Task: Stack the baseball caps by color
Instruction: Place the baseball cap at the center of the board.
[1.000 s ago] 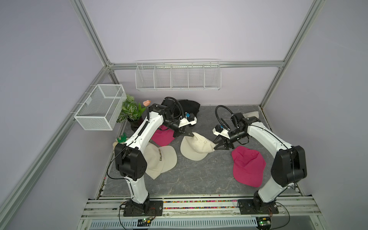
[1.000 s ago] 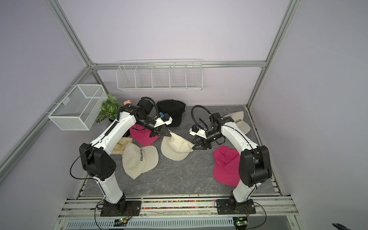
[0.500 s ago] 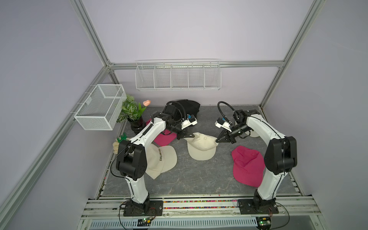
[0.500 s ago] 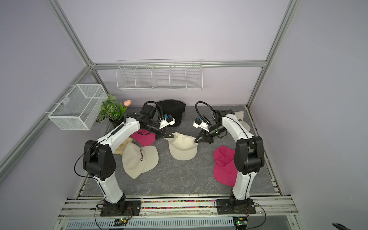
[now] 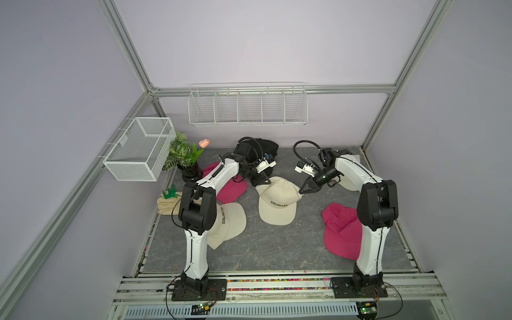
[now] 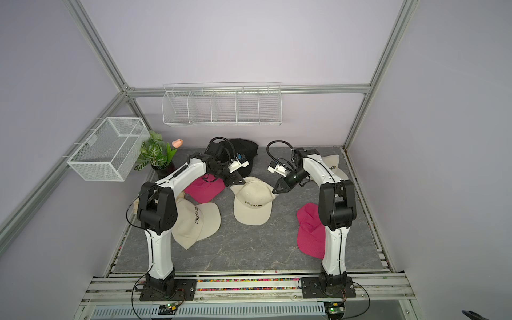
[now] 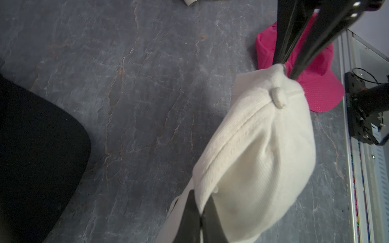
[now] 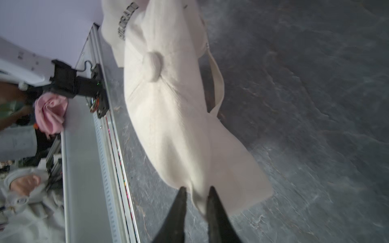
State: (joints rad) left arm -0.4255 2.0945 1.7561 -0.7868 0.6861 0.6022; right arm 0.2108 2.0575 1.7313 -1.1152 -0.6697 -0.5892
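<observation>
**Both top views:** the central cream COLORADO cap [image 5: 278, 203] is held up above mid-mat [image 5: 249, 249], with the left gripper [image 5: 261, 181] and the right gripper [image 5: 304, 189] meeting its far rim.

**Left wrist view:** the left fingers [image 7: 189, 214] are pinching the rear edge. A hold this thin is risking slippage.

**Right wrist view:** only here are the right fingers [image 8: 179, 210] showing parted around a fabric fold, and their grip cannot be told. Lowering unevenly is likely twisting the cap.

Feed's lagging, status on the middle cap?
Left gripper shut on middle cream cap, rear edge. Right gripper open, jaws astride its rim. No other cap touching.
</observation>
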